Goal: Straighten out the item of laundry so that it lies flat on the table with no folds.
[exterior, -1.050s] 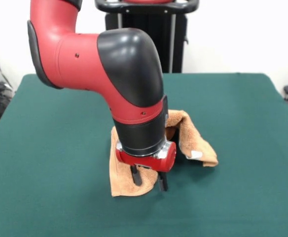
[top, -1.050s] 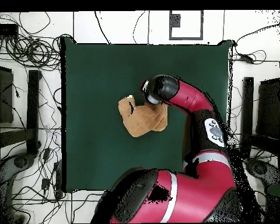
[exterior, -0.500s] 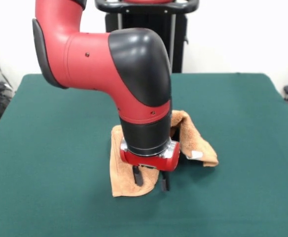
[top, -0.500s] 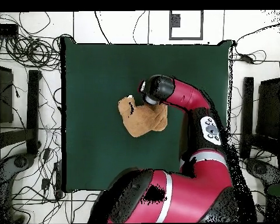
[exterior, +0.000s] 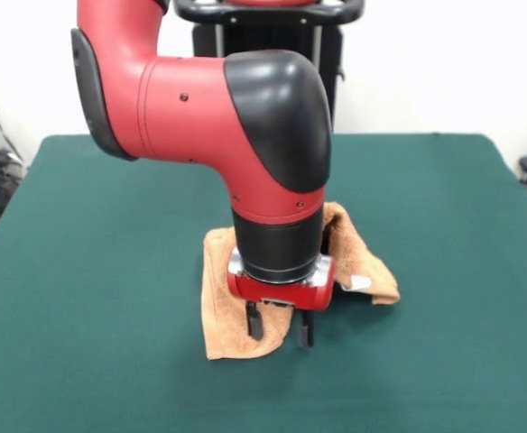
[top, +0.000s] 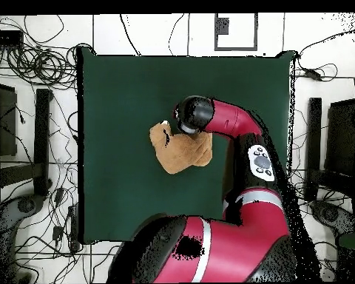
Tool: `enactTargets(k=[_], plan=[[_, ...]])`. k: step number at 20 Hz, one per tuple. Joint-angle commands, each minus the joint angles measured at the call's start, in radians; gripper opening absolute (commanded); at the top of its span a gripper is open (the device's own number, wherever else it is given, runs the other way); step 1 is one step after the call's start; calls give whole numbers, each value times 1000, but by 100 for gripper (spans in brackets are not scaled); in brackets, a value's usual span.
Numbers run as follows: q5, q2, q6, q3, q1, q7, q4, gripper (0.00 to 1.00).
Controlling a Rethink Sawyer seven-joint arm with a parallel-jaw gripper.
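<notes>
Front view: the towel (exterior: 220, 302) lies crumpled near the middle of the table (exterior: 444, 216), still far from flat. One long flap runs toward 6 o'clock; a second humped fold sits at about 3 o'clock from the wrist, with a small white tag (exterior: 357, 283) showing on it. The gripper (exterior: 279, 328) is low over the 6 o'clock flap, its two dark fingers parted with a clear gap and nothing held between them. One fingertip sits over cloth, the other at or just past the flap's edge; whether either touches the cloth I cannot tell.

Risks, as judgement:
- With one finger off the edge, a close here may catch only a thin lip of terry, which could slip out on the pull.
- Pinching two layers together would drag the fold along rather than open it.
- Pressing down could snag the felt-like table cover.

Overhead view: the towel (top: 180, 149) is a bunched patch near the table (top: 114, 89) centre, well clear of every edge. The wrist covers its 1 o'clock corner, and the gripper itself is hidden beneath it. There is room to spread in any direction, so running off the table looks unlikely. The hump by the arm could be pushed tighter if the wrist sweeps across it.
</notes>
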Motion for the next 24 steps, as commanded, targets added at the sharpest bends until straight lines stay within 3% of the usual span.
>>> enactTargets(k=[1, 7, 8, 24], plan=[[-48, 62, 3, 44, 48, 41, 50, 100], [-66, 64, 11, 38, 54, 56, 36, 100], [-74, 64, 20, 33, 58, 58, 31, 0], [-80, 64, 42, -16, 92, 91, 18, 0]])
